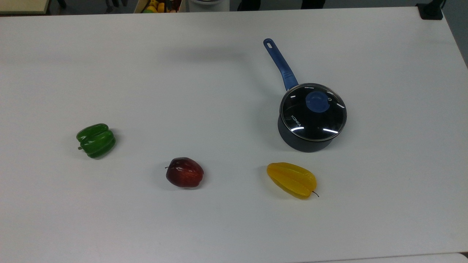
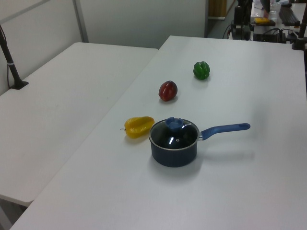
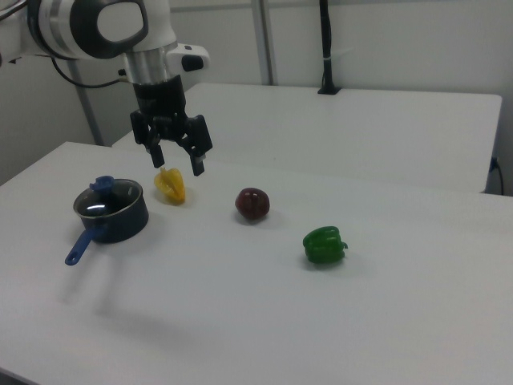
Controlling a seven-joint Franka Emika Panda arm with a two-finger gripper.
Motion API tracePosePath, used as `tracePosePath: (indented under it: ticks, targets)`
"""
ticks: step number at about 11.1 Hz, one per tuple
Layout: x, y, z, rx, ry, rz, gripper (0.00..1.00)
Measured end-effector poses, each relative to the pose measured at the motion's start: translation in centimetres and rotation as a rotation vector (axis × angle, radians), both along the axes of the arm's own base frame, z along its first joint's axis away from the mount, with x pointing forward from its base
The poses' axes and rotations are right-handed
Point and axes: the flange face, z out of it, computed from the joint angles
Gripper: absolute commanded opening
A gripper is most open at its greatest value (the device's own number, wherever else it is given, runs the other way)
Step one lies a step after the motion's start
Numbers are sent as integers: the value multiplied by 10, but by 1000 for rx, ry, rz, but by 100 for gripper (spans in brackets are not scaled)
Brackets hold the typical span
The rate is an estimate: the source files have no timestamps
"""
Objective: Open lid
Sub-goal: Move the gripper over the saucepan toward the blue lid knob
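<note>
- The lid point(image 1: 313, 112) sits flat and closed on the dark saucepan point(image 1: 305, 140), right of centre on the white table point(image 1: 204, 91) in the top view. Its blue knob point(image 1: 317, 101) stands free and upright — the obvious place to take hold.
- Through the glass I see only dark interior and glare, so I cannot tell whether anything is inside.
- The pan's long blue handle point(image 1: 280, 65) points toward the far edge in the top view, well away from the knob, so it should not block a descent from above.
- In the right view the gripper point(image 3: 178, 163) hangs in the air with its fingers spread wide and nothing between them, above and to the right of the pan — not yet over the knob, I judge.
- A yellow starfruit point(image 1: 292, 179) lies just near of the pan; a red apple point(image 1: 184, 172) and a green bell pepper point(image 1: 96, 140) sit further left, well apart.
</note>
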Motion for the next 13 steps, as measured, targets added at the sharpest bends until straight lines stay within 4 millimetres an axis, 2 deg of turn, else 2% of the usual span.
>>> tracePosePath:
  ticks: [6, 8, 10, 12, 13]
  targets:
    - [2, 0, 1, -1, -14, 1, 100]
    - [8, 11, 2, 3, -56, 22, 100]
    - [13, 48, 3, 8, -85, 81, 100]
    - [12, 106, 1, 17, -92, 172, 100]
    - [11, 142, -2, 25, -117, 229, 100]
